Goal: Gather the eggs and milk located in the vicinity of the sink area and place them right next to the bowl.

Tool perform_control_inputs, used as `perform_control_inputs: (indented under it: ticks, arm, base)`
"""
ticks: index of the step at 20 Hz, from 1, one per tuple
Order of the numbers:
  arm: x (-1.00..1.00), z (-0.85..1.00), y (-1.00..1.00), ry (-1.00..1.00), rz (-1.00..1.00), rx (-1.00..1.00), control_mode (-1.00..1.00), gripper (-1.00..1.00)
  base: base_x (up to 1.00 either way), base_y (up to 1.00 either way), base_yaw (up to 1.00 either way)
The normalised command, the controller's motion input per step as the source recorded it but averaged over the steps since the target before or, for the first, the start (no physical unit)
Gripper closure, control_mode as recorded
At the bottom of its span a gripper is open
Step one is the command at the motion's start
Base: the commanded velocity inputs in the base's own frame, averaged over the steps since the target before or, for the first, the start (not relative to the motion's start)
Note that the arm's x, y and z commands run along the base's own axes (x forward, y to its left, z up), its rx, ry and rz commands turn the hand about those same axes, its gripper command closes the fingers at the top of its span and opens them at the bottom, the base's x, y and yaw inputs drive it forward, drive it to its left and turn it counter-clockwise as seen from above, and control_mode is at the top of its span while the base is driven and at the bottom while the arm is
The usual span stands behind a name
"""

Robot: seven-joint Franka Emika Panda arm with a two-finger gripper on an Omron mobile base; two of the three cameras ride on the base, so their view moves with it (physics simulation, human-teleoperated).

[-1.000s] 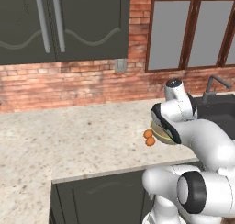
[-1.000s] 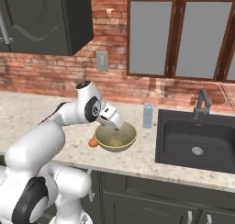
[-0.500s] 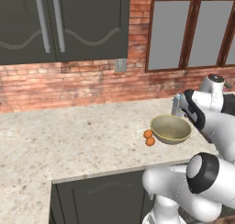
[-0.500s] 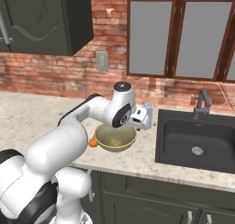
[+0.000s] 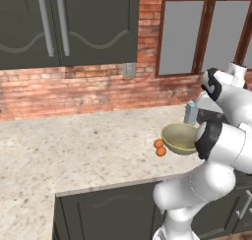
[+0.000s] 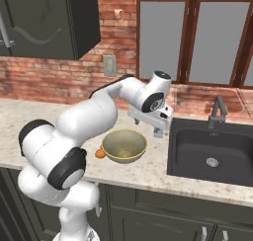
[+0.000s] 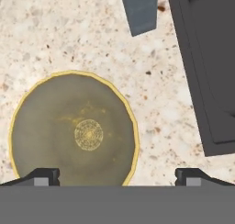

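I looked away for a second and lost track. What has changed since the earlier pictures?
The end effector swung from over the bowl toward the milk and sink. It is open and holds nothing. Eggs, bowl and milk stayed where they were.

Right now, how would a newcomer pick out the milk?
Find the dark sink in the counter. Between it and the olive bowl stands the milk, near the brick wall. It is the one blue-grey boxy carton, unlike the round bowl and orange eggs.
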Motion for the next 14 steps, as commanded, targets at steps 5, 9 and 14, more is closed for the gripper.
perform_control_inputs:
  ticks: [5, 9, 14]
  arm:
    - [0.6, -0.1, -0.07, 0.28, 0.02, 0.06, -1.0, -1.0]
    - [0.11, -0.63, 0.0, 0.03, 0.0, 0.0, -1.0, -1.0]
    - [0.14, -0.07, -0.01, 0.0, 0.0, -0.01, -1.0, -1.0]
  base:
    - [0.0, 0.0, 0.0]
    - [0.0, 0.0, 0.0]
    - [0.0, 0.0, 0.0]
